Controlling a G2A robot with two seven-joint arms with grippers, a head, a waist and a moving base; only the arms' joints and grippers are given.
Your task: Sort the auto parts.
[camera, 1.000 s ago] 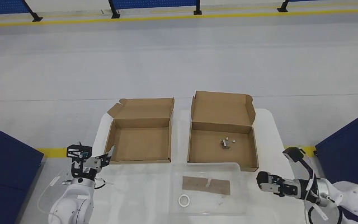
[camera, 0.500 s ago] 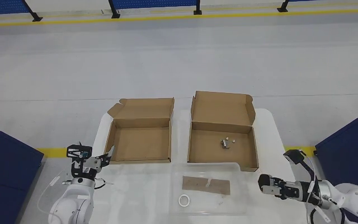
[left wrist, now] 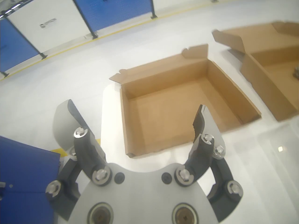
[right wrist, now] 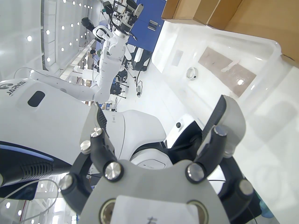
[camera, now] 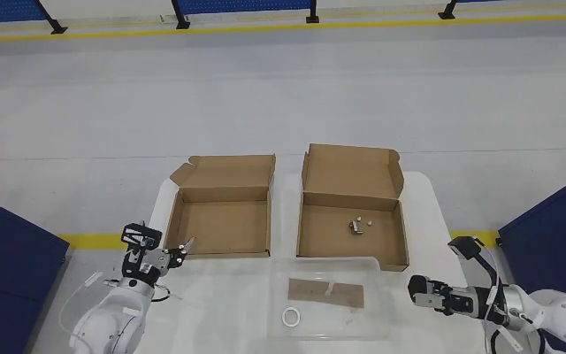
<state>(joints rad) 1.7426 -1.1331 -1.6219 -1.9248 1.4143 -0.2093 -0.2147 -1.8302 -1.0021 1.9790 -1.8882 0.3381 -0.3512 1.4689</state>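
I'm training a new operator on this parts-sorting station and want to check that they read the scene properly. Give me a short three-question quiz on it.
1. True or false: the left cardboard box holds parts.
2. Fill in: the left gripper and the right gripper both stand ____.
3. Where does the white ring lie? A) in the clear tray; B) in the left cardboard box; C) in the right gripper.

Key: 1 false, it is empty; 2 open; 3 A.
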